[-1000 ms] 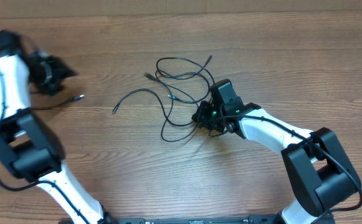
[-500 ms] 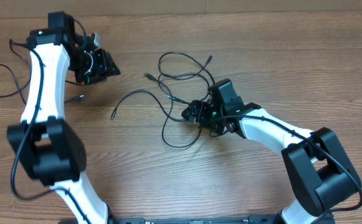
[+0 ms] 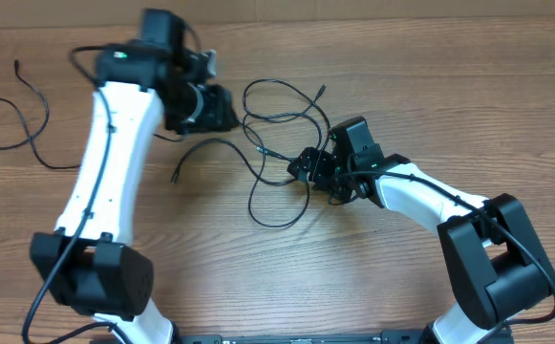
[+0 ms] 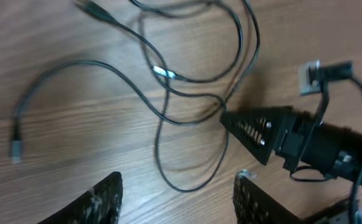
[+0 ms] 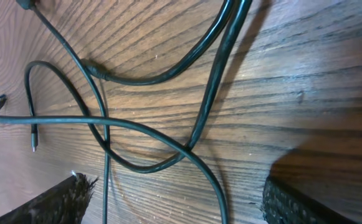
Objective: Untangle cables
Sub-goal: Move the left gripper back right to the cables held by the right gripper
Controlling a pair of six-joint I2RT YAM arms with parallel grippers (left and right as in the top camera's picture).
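Several thin black cables [image 3: 263, 151] lie tangled in loops on the wooden table. One free end with a small plug [image 3: 174, 175] trails out to the left. My left gripper [image 3: 229, 112] hovers just left of the upper loops. In the left wrist view it [image 4: 181, 199] is open, with a cable loop [image 4: 187, 185] on the table beyond its tips. At the tangle's right edge my right gripper [image 3: 302, 170] sits low and open. In the right wrist view crossing cable strands [image 5: 193, 146] run between its fingers [image 5: 50, 205] without being pinched.
A separate black cable [image 3: 45, 113] lies apart at the far left of the table. The table's back edge [image 3: 401, 17] runs along the top of the overhead view. In the left wrist view the right gripper's black body [image 4: 274, 134] shows beside the tangle.
My left arm has swung from the far left across to the tangle. My right gripper has gone from shut to open and has shifted slightly sideways.
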